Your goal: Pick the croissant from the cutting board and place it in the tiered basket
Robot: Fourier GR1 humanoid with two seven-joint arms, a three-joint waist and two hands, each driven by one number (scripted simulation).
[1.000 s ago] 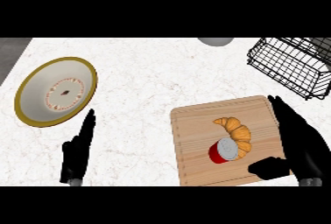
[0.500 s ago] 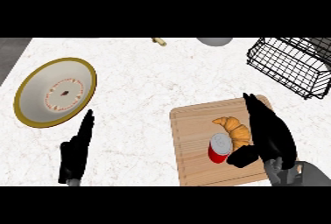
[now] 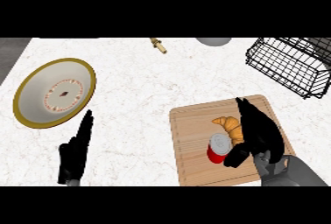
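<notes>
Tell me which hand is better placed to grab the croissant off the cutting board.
The right hand. It is over the cutting board, right beside the croissant. The left hand rests open on the counter, across from the board.

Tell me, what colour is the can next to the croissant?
Red, with a silvery top: the can, seen in the head view.

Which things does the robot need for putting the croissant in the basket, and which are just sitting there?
Needed: croissant, cutting board, tiered basket, right hand.

Just sitting there: red can, plate, left hand, small tan item and grey object at the far edge.
</notes>
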